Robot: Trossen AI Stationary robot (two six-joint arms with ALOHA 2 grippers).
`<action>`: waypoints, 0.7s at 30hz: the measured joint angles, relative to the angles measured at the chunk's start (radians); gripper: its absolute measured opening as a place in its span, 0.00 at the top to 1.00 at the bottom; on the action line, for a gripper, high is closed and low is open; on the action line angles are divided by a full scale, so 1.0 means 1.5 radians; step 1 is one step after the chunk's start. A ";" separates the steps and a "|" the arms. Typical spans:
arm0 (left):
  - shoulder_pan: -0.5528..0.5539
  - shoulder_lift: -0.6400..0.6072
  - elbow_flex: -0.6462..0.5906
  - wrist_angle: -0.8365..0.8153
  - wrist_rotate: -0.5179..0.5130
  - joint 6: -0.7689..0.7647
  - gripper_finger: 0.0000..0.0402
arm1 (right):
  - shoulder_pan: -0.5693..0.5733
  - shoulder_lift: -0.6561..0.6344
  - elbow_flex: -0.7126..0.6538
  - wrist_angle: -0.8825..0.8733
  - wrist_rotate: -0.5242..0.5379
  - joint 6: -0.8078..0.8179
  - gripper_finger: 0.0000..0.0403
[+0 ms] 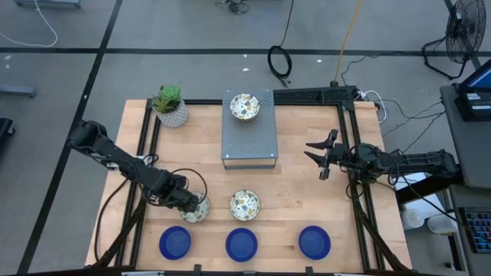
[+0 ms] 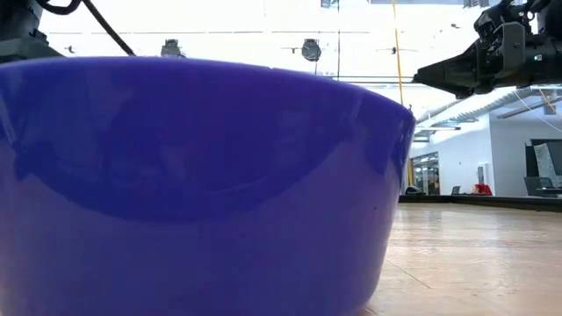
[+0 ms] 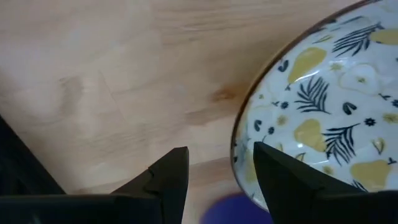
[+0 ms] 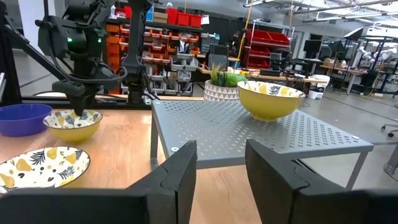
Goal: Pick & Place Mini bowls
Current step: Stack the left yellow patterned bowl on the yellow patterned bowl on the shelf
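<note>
Blue bowls are lined up in three along the lower edge of the counter. At lower left, the rim of a patterned bowl is straddled by the left end effector, its fingers slightly apart. A second patterned bowl lies just right of it. A third rests on the grey perforated stand at upper centre. At right, the right end effector is held open and empty.

My table is pale wood with a matt grain; the stand is grey perforated metal; my fingers look like matt black plastic; the patterned bowl and blue bowl are smooth and glossy.
</note>
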 joint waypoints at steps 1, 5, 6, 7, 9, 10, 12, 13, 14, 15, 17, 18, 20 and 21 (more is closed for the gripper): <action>0.000 0.000 -0.001 0.000 -0.004 0.006 0.55 | 0.000 0.000 0.000 0.000 0.000 0.000 0.68; -0.001 0.000 -0.001 0.000 -0.044 0.017 0.55 | 0.000 0.000 0.000 0.000 0.000 -0.001 0.68; -0.001 0.000 -0.001 0.000 -0.050 0.018 0.55 | 0.000 0.000 0.000 0.000 0.000 -0.001 0.68; -0.001 0.000 -0.001 0.000 -0.055 0.018 0.55 | 0.000 0.000 0.000 0.000 0.000 -0.001 0.68; 0.000 0.000 -0.001 0.000 -0.063 0.018 0.55 | 0.000 0.000 0.000 -0.001 0.000 -0.001 0.68; 0.000 0.000 -0.001 0.000 -0.066 0.018 0.55 | 0.000 0.000 0.000 -0.001 0.000 -0.001 0.68; 0.000 0.000 -0.001 -0.001 -0.073 0.018 0.55 | 0.000 0.000 0.000 -0.003 0.000 -0.001 0.68; 0.000 0.000 -0.001 -0.001 -0.081 0.018 0.55 | 0.000 0.000 0.000 -0.005 0.000 -0.001 0.68; 0.000 0.000 -0.001 -0.001 -0.091 0.020 0.55 | 0.000 0.000 0.000 -0.006 0.000 -0.001 0.68; 0.000 0.000 -0.001 -0.002 -0.104 0.022 0.55 | 0.000 0.000 0.000 -0.006 0.001 -0.002 0.68; 0.000 0.000 -0.001 -0.003 -0.133 0.036 0.55 | 0.000 0.000 0.000 -0.005 0.001 -0.005 0.68; 0.000 0.000 -0.001 -0.003 -0.147 0.039 0.55 | 0.000 0.000 0.000 -0.006 0.001 -0.007 0.68; 0.000 0.000 -0.001 -0.003 -0.168 0.045 0.55 | 0.000 0.000 0.000 -0.005 0.001 -0.008 0.68; 0.000 0.000 -0.001 -0.003 -0.177 0.045 0.55 | 0.000 0.000 0.000 -0.006 0.001 -0.008 0.68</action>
